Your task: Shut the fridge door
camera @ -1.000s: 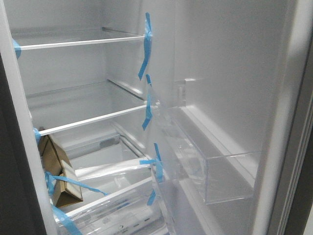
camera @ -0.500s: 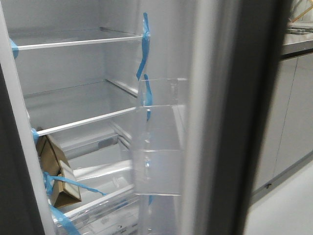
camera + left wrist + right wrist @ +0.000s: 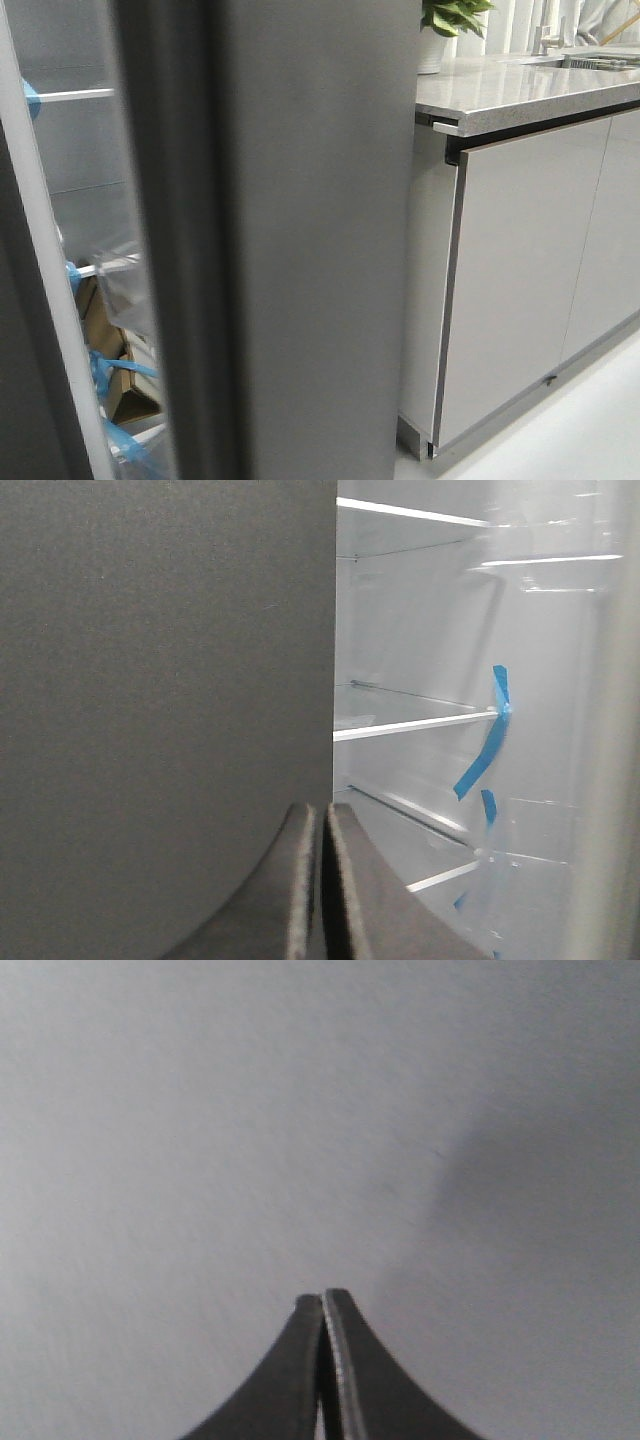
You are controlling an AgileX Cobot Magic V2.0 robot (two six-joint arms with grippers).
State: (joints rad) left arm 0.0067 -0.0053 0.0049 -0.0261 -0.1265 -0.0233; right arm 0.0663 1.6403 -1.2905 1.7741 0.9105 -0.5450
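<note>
Fridge door nearly shut, a narrow gap left

The fridge door (image 3: 300, 240) showed its dark grey outer face across the middle of the front view, a slit of lit interior remaining to its left, likely because it was mid-swing. Right of the door stood a light grey cabinet (image 3: 520, 270) under a stone countertop (image 3: 520, 85). The right hand (image 3: 323, 1305), fingers pressed together and empty, pointed at the door's flat face, apparently to push. The left hand (image 3: 322, 820), equally closed, sat off the door's edge.
</note>
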